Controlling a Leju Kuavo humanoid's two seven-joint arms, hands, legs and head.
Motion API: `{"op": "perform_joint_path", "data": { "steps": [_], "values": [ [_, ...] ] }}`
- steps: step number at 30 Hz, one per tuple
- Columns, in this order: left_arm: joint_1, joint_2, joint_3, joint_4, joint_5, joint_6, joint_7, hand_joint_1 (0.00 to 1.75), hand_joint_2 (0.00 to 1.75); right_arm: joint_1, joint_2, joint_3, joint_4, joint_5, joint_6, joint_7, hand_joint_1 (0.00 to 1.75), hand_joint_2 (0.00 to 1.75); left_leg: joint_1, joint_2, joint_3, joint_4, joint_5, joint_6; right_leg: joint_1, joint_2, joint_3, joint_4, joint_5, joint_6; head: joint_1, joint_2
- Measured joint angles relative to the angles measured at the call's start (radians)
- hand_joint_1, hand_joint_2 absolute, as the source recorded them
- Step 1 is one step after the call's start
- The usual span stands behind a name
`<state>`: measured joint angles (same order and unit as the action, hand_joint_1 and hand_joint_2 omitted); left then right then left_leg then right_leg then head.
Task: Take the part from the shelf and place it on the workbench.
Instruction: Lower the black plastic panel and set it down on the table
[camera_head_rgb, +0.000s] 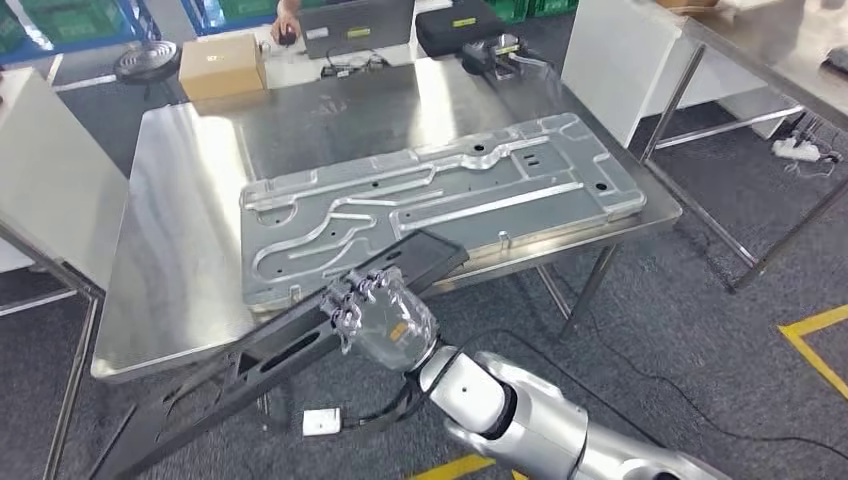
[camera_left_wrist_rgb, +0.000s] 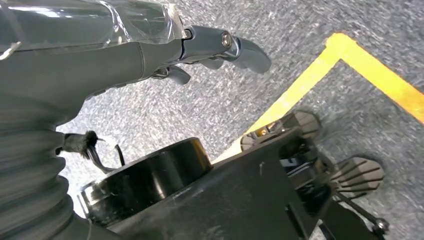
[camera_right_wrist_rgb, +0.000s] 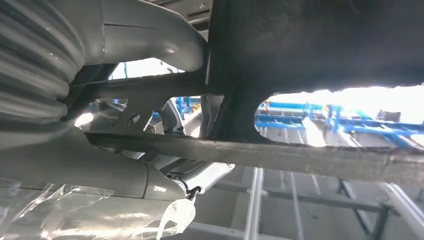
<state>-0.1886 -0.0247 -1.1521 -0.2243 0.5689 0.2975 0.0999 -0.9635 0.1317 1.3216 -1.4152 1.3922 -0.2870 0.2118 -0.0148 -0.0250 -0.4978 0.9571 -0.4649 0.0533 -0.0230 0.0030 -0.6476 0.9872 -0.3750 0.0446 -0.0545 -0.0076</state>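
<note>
- On the near edge of the steel desk (camera_head_rgb: 180, 250), the far tip of a long black part (camera_head_rgb: 300, 345) overlaps the desk's rim, while the rest of it slopes down toward the near left, off the desk.
- The right hand (camera_head_rgb: 380, 315), wrapped in clear film, grasps the black part near its far end, its fingers (camera_head_rgb: 352, 300) curled over the part's upper face.
- From the right wrist view, the right hand (camera_right_wrist_rgb: 100, 165) clamps the part (camera_right_wrist_rgb: 310, 45) from both sides, the thumb on one face and the palm on the other; light shows through the part's cut-out openings.
- A large grey metal plate (camera_head_rgb: 440, 205) with raised ribs and channels lies flat across the middle of the desk, just beyond the black part's tip.
- The left hand (camera_left_wrist_rgb: 200, 50) hangs over the grey floor (camera_left_wrist_rgb: 165, 105), grasping nothing; its fingers (camera_left_wrist_rgb: 247, 52) are loosely bent and apart.
- A yellow line (camera_left_wrist_rgb: 300, 85) runs across the floor in the left wrist view.
- At the far edge of the desk sit a cardboard box (camera_head_rgb: 222, 65) on the left, a laptop (camera_head_rgb: 358, 25) in the middle, and a black case (camera_head_rgb: 458, 28) to the right.
- A person's hand (camera_head_rgb: 286, 30) rests beside the laptop.
- A small white box (camera_head_rgb: 322, 421) dangles on a cable below the right hand.
</note>
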Motion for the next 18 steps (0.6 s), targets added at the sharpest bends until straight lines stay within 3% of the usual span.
{"op": "perform_joint_path", "data": {
  "steps": [3, 5, 6, 8, 9, 10, 11, 13, 15, 18],
  "values": [
    [-0.002, 0.002, 0.000, 0.000, 0.003, 0.000, 0.000, 0.00, 1.75, -0.001, 0.004, 0.000, 0.003, 0.002, -0.006, 0.003, 1.75, 1.75, 0.001, 0.003, -0.013, 0.040, 0.001, -0.011, -0.002, 0.002, 0.010, -0.002, -0.006, -0.019, 0.000, 0.000],
    [-0.003, 0.002, 0.000, 0.000, 0.004, 0.000, 0.001, 0.00, 1.75, -0.002, 0.009, 0.000, 0.005, 0.006, -0.010, 0.006, 1.75, 1.75, 0.006, 0.006, -0.075, 0.141, 0.001, -0.023, -0.006, 0.002, 0.025, -0.003, -0.018, -0.028, -0.001, 0.000],
    [-0.003, 0.002, 0.000, 0.000, 0.004, 0.000, 0.001, 0.00, 1.75, -0.002, 0.011, 0.000, 0.006, 0.008, -0.015, 0.008, 1.75, 1.75, 0.009, 0.008, -0.118, 0.204, -0.014, -0.030, -0.006, 0.002, 0.033, -0.004, -0.026, -0.031, -0.001, 0.000],
    [0.000, 0.002, 0.000, 0.000, 0.005, 0.000, 0.003, 0.00, 1.75, 0.001, 0.014, 0.000, 0.009, 0.010, -0.026, 0.012, 1.75, 1.75, 0.015, 0.009, -0.197, 0.300, -0.071, -0.040, -0.005, 0.002, 0.052, -0.004, -0.044, -0.031, -0.001, 0.000],
    [0.001, 0.002, 0.000, 0.000, 0.005, 0.000, 0.003, 0.00, 1.75, 0.002, 0.014, 0.000, 0.012, 0.010, -0.029, 0.013, 1.75, 1.75, 0.016, 0.010, -0.220, 0.309, -0.090, -0.041, -0.005, 0.002, 0.063, -0.004, -0.054, -0.030, -0.001, 0.000],
    [0.001, 0.002, 0.000, 0.000, 0.005, -0.001, 0.003, 0.00, 1.75, 0.004, 0.014, 0.000, 0.015, 0.011, -0.031, 0.014, 1.75, 1.75, 0.016, 0.011, -0.226, 0.286, -0.089, -0.040, -0.004, 0.002, 0.077, -0.004, -0.064, -0.029, -0.001, 0.000],
    [0.002, 0.002, 0.000, 0.000, 0.005, -0.001, 0.003, 0.00, 1.75, 0.005, 0.015, 0.000, 0.018, 0.011, -0.032, 0.014, 1.75, 1.75, 0.015, 0.011, -0.217, 0.234, -0.061, -0.036, -0.003, 0.002, 0.091, -0.004, -0.075, -0.027, -0.001, 0.000],
    [0.003, 0.003, 0.000, 0.000, 0.005, -0.001, 0.003, 0.00, 1.75, 0.005, 0.018, 0.000, 0.023, 0.011, -0.032, 0.014, 1.75, 1.75, 0.010, 0.013, -0.181, 0.095, 0.045, -0.023, -0.002, 0.003, 0.117, -0.006, -0.095, -0.022, -0.001, 0.000],
    [0.005, 0.004, 0.000, 0.000, 0.005, -0.001, 0.004, 0.00, 1.75, 0.005, 0.020, -0.001, 0.027, 0.012, -0.035, 0.015, 1.75, 1.75, 0.002, 0.015, -0.155, 0.015, 0.112, -0.011, 0.000, 0.006, 0.136, -0.011, -0.112, -0.011, -0.001, 0.000],
    [0.004, 0.005, 0.000, 0.000, 0.005, 0.000, 0.005, 0.00, 1.75, 0.006, 0.025, -0.002, 0.031, 0.012, -0.039, 0.016, 1.75, 1.75, 0.000, 0.015, -0.127, -0.002, 0.108, 0.005, 0.001, 0.006, 0.150, 0.002, -0.116, 0.005, 0.000, 0.000]
  ]
}}
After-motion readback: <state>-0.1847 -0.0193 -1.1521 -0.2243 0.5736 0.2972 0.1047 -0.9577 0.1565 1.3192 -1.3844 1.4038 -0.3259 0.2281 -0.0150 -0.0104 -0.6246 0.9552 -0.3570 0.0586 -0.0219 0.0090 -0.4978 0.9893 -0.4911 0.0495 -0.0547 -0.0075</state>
